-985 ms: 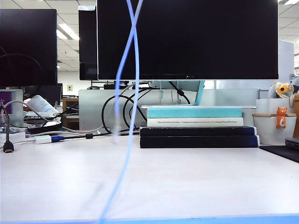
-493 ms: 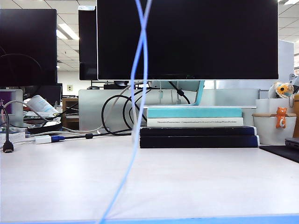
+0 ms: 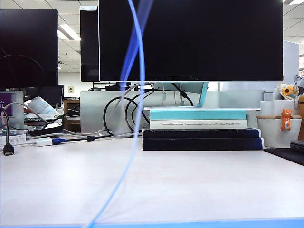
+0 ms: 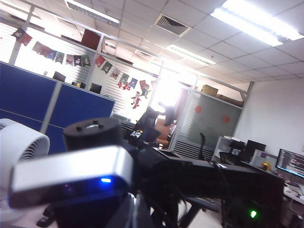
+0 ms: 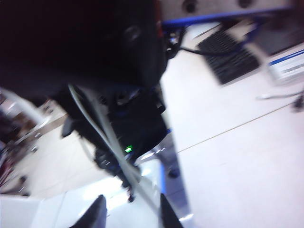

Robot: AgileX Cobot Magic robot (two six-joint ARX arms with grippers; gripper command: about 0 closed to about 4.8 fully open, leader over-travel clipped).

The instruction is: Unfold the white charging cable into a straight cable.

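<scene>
- The white charging cable (image 3: 137,95) hangs in the air before the exterior camera as two blurred strands, above the surface (image 3: 199,180).
- Left end effector: out of view, fully closed.
- Right end effector (image 5: 129,209): fingers parted, cable between them; whether it grips, I cannot tell.
- Step, I judge: lifting and spreading; next, draw the ends apart and lay it straight.

An open-plan office: large black flat monitors (image 3: 190,40) on a pale desk (image 3: 190,180), blue fabric partition panels (image 4: 28,99), white tiled ceiling with fluorescent strip lights (image 4: 251,21).
</scene>
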